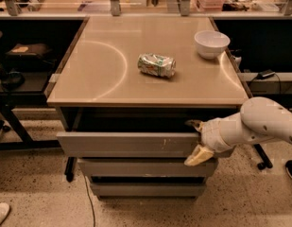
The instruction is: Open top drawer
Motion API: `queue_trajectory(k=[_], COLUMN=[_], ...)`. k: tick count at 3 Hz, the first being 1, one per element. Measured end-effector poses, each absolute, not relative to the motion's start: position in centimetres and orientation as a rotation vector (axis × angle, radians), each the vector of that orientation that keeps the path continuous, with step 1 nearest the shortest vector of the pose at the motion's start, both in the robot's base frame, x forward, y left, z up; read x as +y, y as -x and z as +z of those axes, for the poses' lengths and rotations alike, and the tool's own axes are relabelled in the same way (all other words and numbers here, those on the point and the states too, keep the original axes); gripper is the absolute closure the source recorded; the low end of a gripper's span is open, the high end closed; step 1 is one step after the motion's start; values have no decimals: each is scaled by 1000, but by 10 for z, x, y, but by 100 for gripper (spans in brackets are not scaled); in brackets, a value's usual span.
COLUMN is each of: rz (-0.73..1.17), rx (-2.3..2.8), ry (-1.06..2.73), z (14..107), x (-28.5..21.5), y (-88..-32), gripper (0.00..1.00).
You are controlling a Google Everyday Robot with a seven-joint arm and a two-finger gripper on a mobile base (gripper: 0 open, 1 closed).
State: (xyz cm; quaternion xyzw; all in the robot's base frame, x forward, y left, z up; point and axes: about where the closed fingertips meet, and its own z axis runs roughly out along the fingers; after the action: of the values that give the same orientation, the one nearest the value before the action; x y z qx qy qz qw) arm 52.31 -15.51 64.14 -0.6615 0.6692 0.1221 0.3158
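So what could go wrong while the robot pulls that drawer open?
The end effector is at the far right end of the top drawer, so the pull might twist and jam it. The front has no handle, so it could slip off. A jolt might shake the white bowl near the tabletop's right edge.

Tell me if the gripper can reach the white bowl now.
Probably not directly. The gripper sits at the right end of the top drawer, beneath the tabletop edge; the white bowl stands on top, so that edge is in the way.
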Motion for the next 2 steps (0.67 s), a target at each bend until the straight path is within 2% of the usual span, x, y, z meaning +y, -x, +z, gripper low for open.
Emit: queue_trajectory(k=[2], rz=[322], rx=[1763], ry=[1741], z=[646], x=[-156], y=[-522], gripper=[66])
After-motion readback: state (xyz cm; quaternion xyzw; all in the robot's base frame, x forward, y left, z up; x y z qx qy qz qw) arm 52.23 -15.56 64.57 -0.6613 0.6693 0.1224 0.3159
